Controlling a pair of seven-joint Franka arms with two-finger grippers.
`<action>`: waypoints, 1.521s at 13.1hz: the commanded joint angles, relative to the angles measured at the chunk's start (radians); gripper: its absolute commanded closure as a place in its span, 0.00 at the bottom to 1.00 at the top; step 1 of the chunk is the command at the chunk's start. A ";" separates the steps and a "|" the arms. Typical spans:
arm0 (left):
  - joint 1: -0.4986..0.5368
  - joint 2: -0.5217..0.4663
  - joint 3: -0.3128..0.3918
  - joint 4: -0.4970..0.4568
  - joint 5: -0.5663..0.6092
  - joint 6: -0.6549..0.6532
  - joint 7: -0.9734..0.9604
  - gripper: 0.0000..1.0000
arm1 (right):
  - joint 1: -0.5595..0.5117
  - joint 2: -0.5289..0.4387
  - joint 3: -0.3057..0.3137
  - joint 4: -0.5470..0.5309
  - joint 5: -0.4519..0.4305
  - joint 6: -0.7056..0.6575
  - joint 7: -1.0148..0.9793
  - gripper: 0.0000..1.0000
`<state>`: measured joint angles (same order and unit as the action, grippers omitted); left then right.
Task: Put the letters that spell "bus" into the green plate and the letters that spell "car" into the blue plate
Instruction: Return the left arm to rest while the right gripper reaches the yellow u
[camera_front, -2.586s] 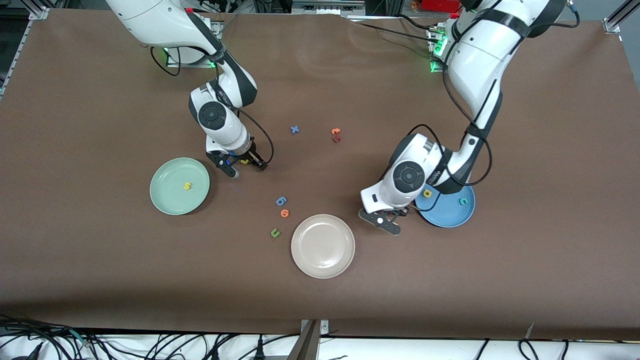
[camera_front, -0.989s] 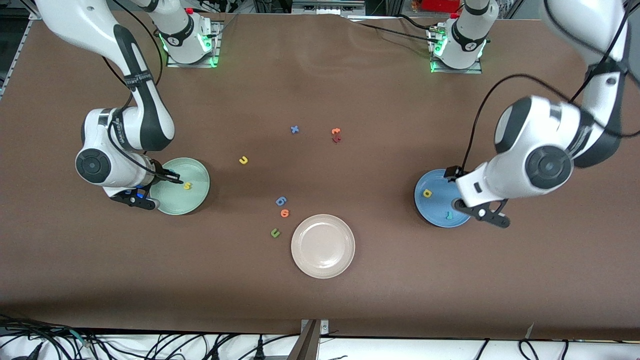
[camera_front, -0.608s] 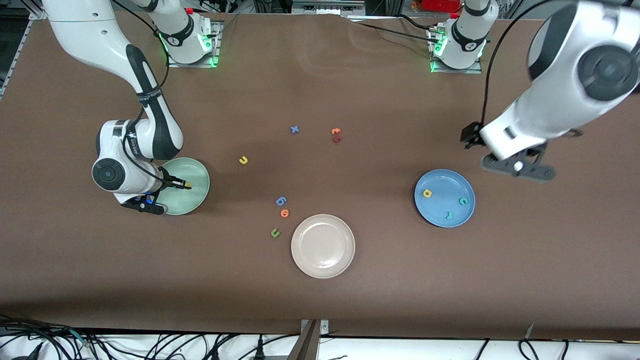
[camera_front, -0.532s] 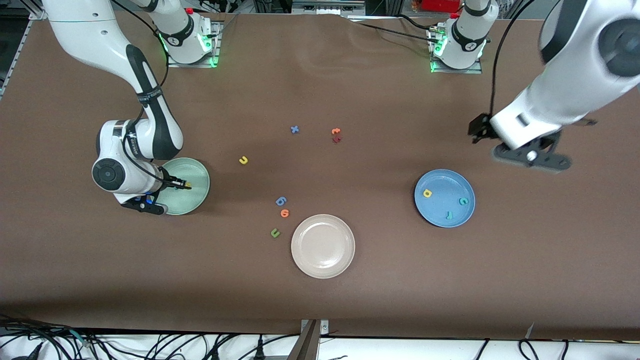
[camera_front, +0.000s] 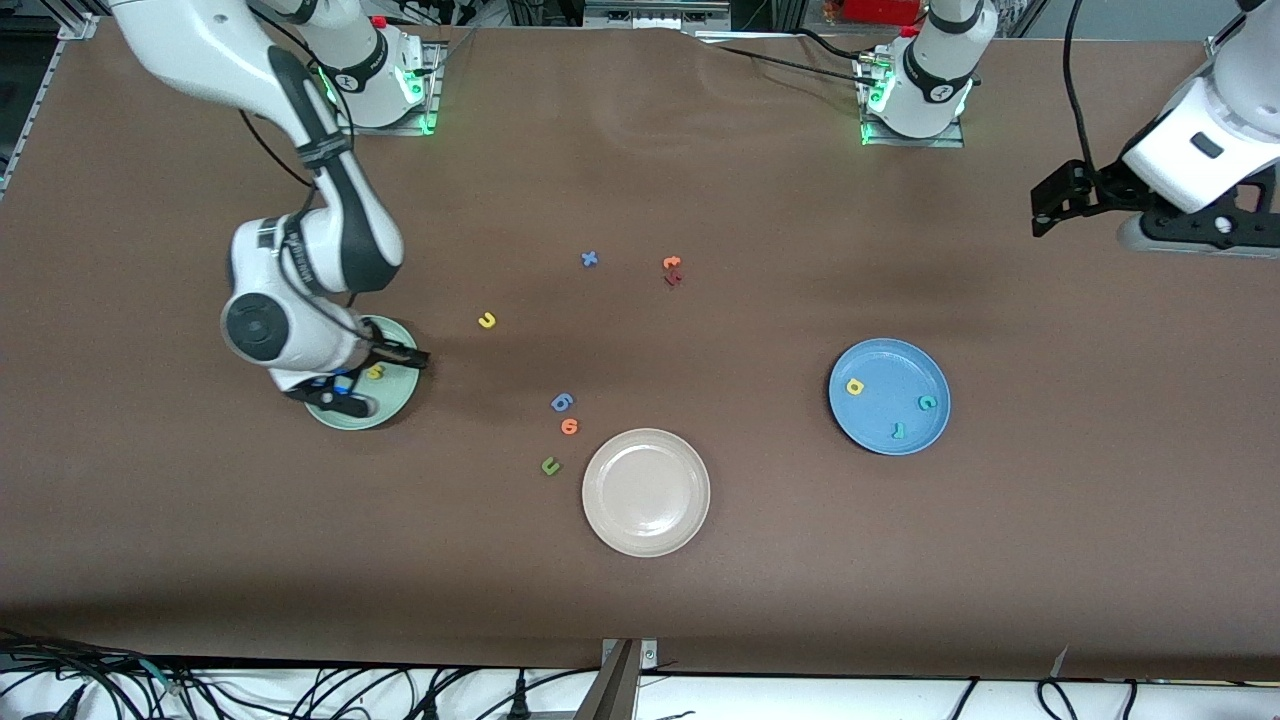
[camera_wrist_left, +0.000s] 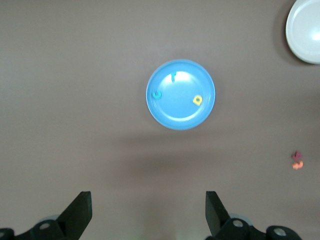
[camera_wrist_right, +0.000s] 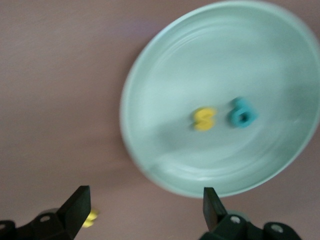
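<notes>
The green plate (camera_front: 392, 398) lies toward the right arm's end of the table. A yellow s (camera_wrist_right: 205, 119) and a teal b (camera_wrist_right: 242, 112) lie side by side in it. My right gripper (camera_front: 370, 380) hangs open and empty over that plate's rim. The yellow u (camera_front: 487, 320) lies on the bare table, nearer the middle. The blue plate (camera_front: 890, 375) holds the yellow a (camera_front: 854, 386), teal c (camera_front: 927, 402) and teal r (camera_front: 898, 431). My left gripper (camera_front: 1195, 232) is raised high at the left arm's end of the table, open and empty.
A beige plate (camera_front: 646, 492) lies nearest the front camera. Beside it lie a blue 6 (camera_front: 562, 402), an orange 6 (camera_front: 569, 426) and an olive u (camera_front: 550, 465). A blue x (camera_front: 589, 259), an orange t (camera_front: 671, 263) and a dark red letter (camera_front: 673, 279) lie mid-table.
My right gripper has opened and let go of the teal b, which now lies in the green plate. My left arm has lifted away from the blue plate toward the table's end.
</notes>
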<state>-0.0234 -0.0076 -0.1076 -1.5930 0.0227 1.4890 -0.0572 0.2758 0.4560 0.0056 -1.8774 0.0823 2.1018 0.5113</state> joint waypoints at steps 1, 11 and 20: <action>0.002 -0.005 -0.006 0.002 -0.020 -0.027 0.008 0.00 | -0.003 -0.046 0.078 -0.014 -0.006 0.009 0.039 0.01; 0.010 -0.008 -0.004 0.004 -0.024 0.007 0.011 0.00 | -0.006 -0.083 0.234 -0.422 -0.268 0.628 -0.097 0.00; 0.010 -0.011 -0.004 0.004 -0.023 0.010 0.023 0.00 | -0.009 -0.022 0.188 -0.448 -0.268 0.728 -0.208 0.06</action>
<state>-0.0229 -0.0075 -0.1077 -1.5922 0.0225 1.4933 -0.0540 0.2739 0.4194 0.1943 -2.3089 -0.1746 2.7793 0.3153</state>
